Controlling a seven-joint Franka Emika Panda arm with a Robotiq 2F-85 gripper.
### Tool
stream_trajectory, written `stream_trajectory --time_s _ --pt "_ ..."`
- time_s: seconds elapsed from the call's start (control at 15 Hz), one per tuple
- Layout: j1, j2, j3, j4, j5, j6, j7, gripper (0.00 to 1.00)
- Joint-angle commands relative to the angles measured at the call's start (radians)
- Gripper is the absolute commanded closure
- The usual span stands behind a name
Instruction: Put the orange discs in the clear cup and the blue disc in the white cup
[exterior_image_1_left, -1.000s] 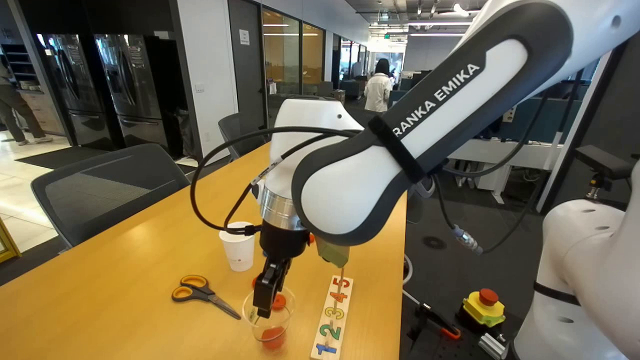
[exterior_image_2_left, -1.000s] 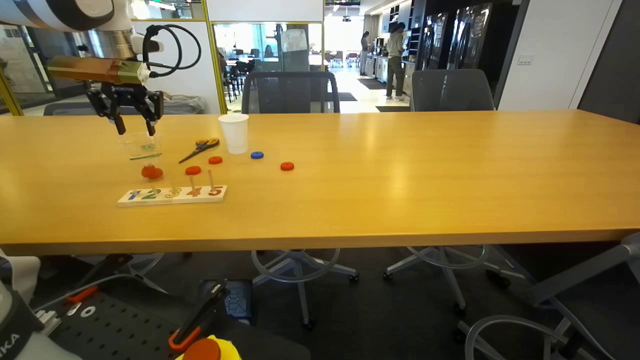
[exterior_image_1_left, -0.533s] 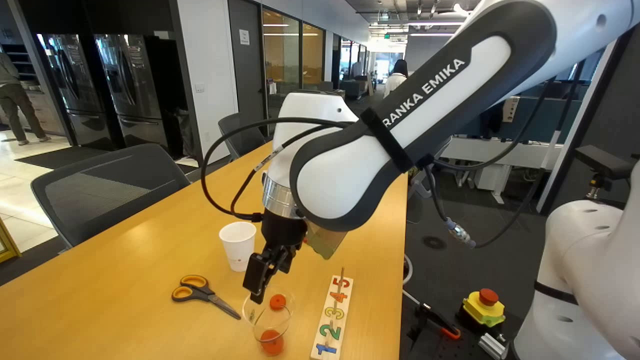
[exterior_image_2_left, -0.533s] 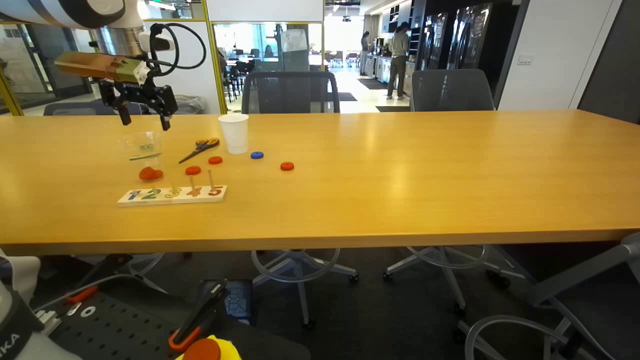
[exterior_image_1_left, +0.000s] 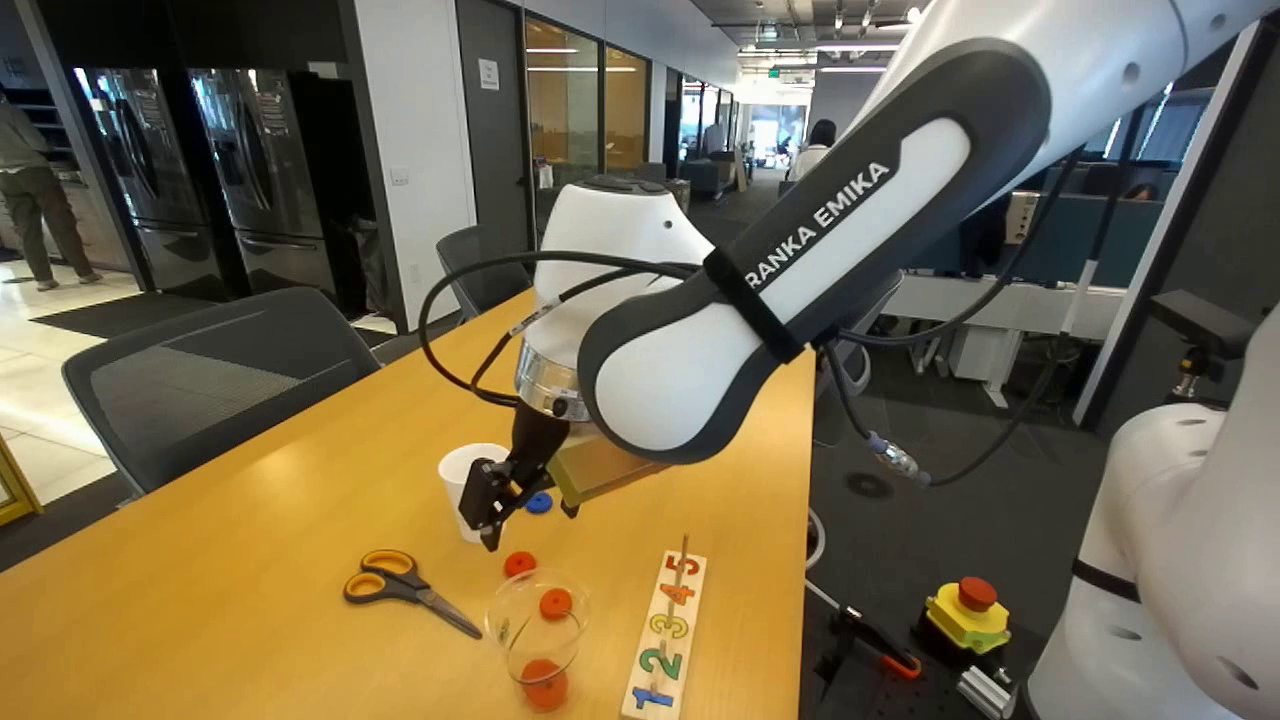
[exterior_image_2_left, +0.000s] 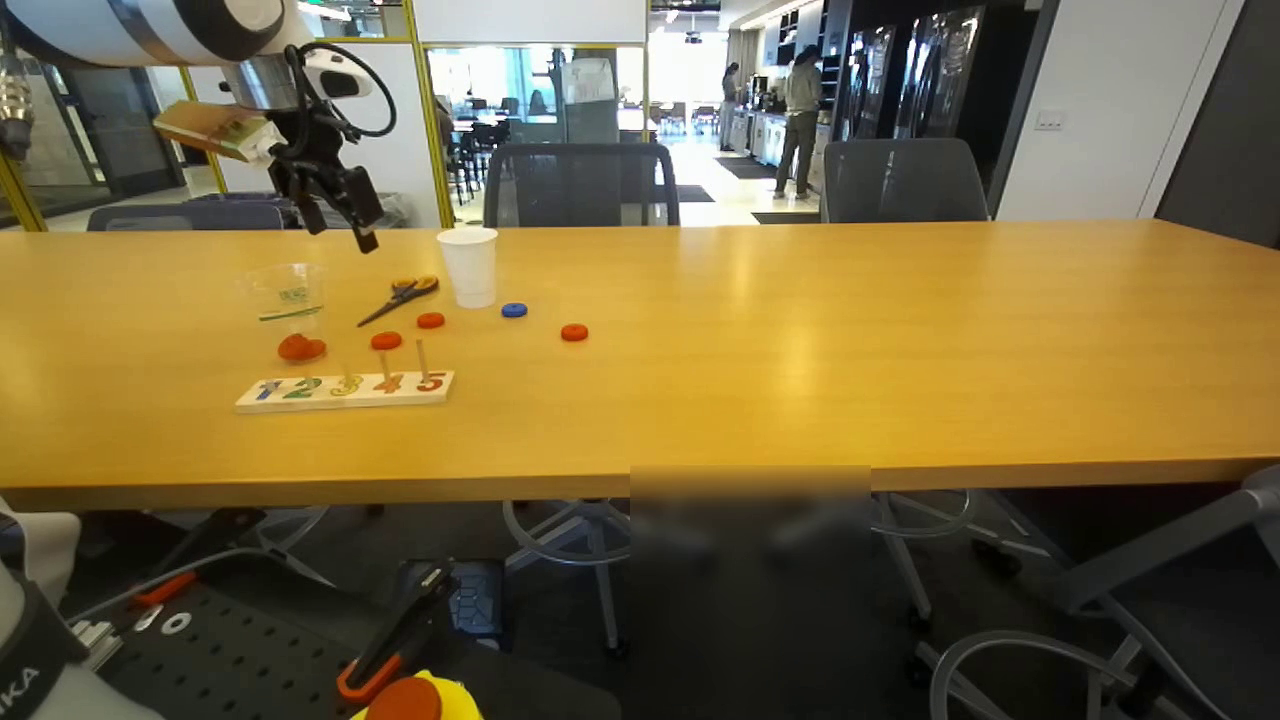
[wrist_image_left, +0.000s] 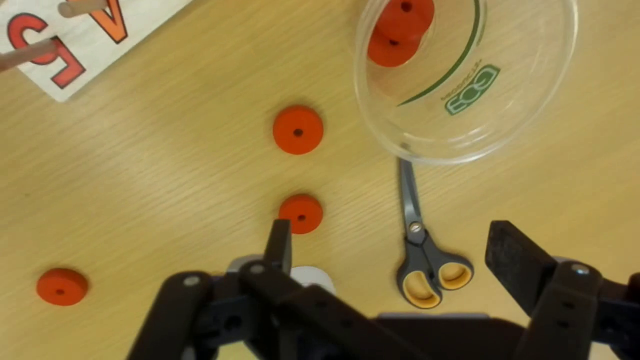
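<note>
Three orange discs (wrist_image_left: 298, 129) lie outside the clear cup (wrist_image_left: 472, 89), all lower than my empty, wide-parted claw (wrist_image_left: 392, 245); I'd probably descend for the one nearest the cup.

Clear plastic cup (wrist_image_left: 465, 120), green print on wall: 1.
Round flat orange-red discs (wrist_image_left: 289, 131), centre hole in each: 5 visible; 2 overlapping inside clear plastic cup, 3 outside, two near it and one well apart.
Round flat blue disc (exterior_image_2_left: 514, 310): 1, well apart from clear plastic cup.
Opaque white tapered cup (exterior_image_2_left: 469, 270): 1, apart from clear plastic cup.
Scissors (wrist_image_left: 416, 237), grey blades, black-and-orange handles: 1 pair, near clear plastic cup.
Pale wooden strip (exterior_image_2_left: 325, 390): 1, also near; coloured numerals (exterior_image_1_left: 668, 626) on it, 5.
Wooden pegs (exterior_image_2_left: 421, 358): at least 2, total unclear.
</note>
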Motion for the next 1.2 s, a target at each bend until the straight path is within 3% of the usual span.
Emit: stream_trajectory --time_s 0.0,0.2,0.33,0.53,0.67,1.13 --pt "-0.113 0.056 0.062 0.041 -0.169 0.035 0.272 0.0" --pt "-0.192 0.075 0.094 0.064 -0.327 -0.037 0.499 0.0" --pt "-0.129 0.132 0.052 0.105 -0.376 -0.145 0.591 0.0" --pt "-0.068 0.207 0.033 0.15 -0.276 -0.286 0.525 0.0" --pt "-0.037 0.247 0.022 0.173 -0.21 -0.314 0.489 0.0" --pt "-0.004 0.303 -0.032 0.212 -0.05 -0.273 0.4 0.0"
